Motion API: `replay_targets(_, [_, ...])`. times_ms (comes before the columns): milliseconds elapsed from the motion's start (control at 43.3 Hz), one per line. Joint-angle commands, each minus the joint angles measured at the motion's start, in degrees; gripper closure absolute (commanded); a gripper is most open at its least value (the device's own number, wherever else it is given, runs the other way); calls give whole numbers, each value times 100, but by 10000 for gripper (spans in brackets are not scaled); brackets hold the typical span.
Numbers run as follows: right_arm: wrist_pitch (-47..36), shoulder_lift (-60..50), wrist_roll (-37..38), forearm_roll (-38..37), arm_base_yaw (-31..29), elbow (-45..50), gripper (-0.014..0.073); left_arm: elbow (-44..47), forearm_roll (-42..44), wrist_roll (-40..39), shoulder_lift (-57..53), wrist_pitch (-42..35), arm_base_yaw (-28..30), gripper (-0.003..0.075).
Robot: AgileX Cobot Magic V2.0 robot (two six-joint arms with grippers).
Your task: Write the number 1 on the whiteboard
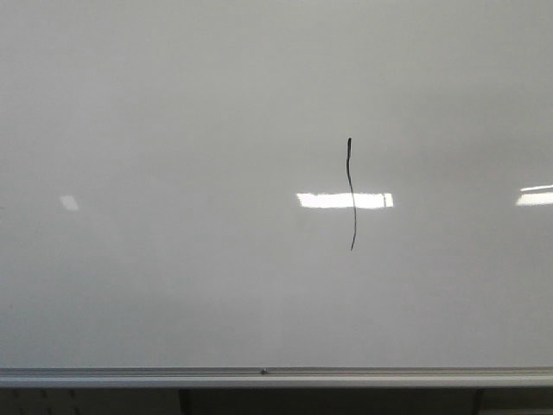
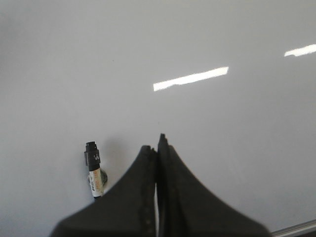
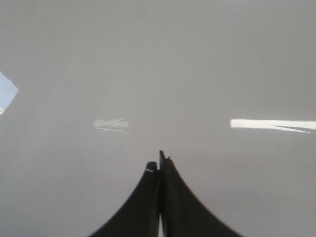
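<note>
Now note: your whiteboard [image 1: 173, 130] carries the number 1 [image 1: 351, 194], a thin, black, wavy vertical stroke right of centre, crossing a bright reflection [image 1: 344, 200]. Left claw [image 2: 158, 143] is clenched, empty; a marker [image 2: 94, 170] sits just beside it. Right claw [image 3: 159, 165] is clenched too, holding nothing. Neither wrist view shows the stroke.

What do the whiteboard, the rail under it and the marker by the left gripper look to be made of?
The whiteboard: a smooth glossy pale coated panel, judging by the sharp light reflections; its core cannot be told. The rail: probably brushed metal, silver with fine lengthwise lines. The marker: likely plastic, with a black cap and a printed label. The number 1 is thin black ink.
</note>
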Motion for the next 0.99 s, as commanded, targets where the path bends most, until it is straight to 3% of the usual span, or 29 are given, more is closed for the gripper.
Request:
replay_targets(0, [-151,35,-61,117,-11,-147,654,-156,-145,-8,43,-398,-41,741])
replay_targets(485, [-151,35,-61,117,-11,-147,654,-156,-145,-8,43,-398,-41,741])
replay_targets(509, [-151,35,-61,117,-11,-147,654,-121,946,-1384,-202,-354,-55,741])
replay_targets(670, [-151,35,-61,117,-11,-147,654,331,2570,-3304,-718,-433,-55,741])
replay_targets(786, [-151,35,-61,117,-11,-147,654,820,2950,-3818,-1127,-688,-55,741])
replay_targets(971, [-140,41,-61,117,-11,-147,654,1617,2873,-3915,-1525,-1324,-32,741])
